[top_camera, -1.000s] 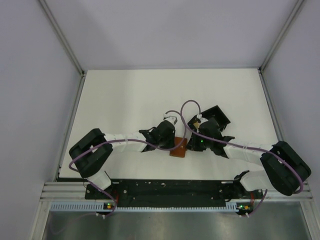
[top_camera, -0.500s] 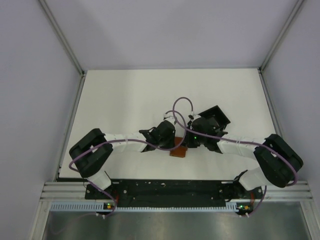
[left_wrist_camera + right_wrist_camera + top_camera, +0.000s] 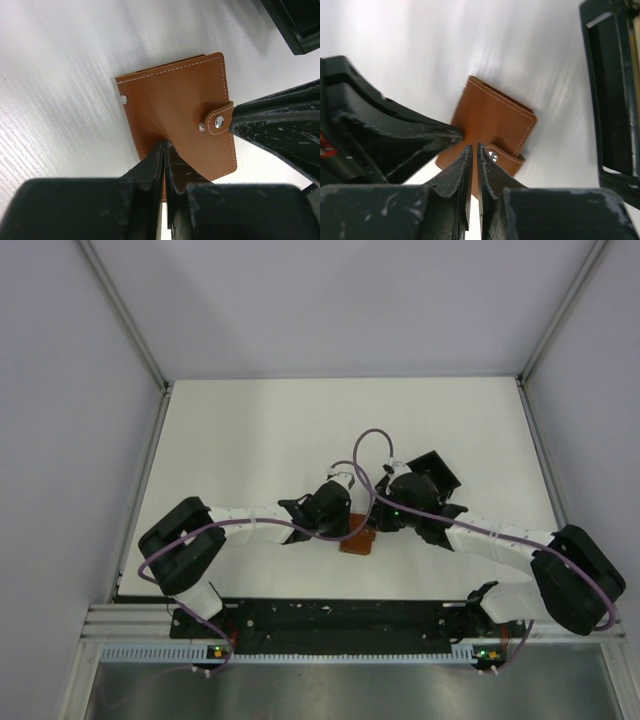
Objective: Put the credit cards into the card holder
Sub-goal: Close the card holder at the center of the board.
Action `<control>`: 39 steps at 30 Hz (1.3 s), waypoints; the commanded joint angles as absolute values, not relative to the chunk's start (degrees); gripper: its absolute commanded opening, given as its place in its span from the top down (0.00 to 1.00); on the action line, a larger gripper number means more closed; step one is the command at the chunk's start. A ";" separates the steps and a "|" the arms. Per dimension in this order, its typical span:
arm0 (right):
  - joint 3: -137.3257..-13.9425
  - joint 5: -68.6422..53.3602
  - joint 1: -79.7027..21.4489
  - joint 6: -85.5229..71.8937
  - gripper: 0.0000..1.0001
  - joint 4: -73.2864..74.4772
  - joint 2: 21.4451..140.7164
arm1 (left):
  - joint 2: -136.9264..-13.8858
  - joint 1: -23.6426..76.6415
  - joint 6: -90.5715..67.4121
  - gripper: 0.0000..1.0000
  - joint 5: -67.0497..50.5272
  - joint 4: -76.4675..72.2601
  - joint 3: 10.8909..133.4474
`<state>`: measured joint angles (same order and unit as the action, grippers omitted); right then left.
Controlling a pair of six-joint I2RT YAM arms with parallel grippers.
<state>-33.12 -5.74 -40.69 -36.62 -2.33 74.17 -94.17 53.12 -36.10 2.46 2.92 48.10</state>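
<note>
Smooth matt leather card holder (image 3: 175, 100), shiny metal snaps (image 3: 218, 121).

R hand (image 3: 474, 148), nearly closed, above card holder (image 3: 495, 116).

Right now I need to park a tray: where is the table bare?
Bare: the far table up to the back wall, and left of the left arm. Crowded: centre, left gripper and right gripper at the card holder, black slotted box beside.

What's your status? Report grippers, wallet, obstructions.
Left gripper shut, tips on wallet. Right gripper shut, at its tab. Wallet folded closed on table. Black box beside, not touching.
</note>
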 commanded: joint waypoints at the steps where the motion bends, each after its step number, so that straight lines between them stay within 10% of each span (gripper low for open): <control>1: -34.11 -2.81 -40.34 -36.30 0.93 2.90 75.05 | -95.54 53.09 -36.21 0.95 4.31 4.57 46.85; 39: -34.98 -5.11 -42.19 -35.95 0.97 -0.18 83.85 | -95.98 53.09 -36.21 0.96 4.57 5.36 48.25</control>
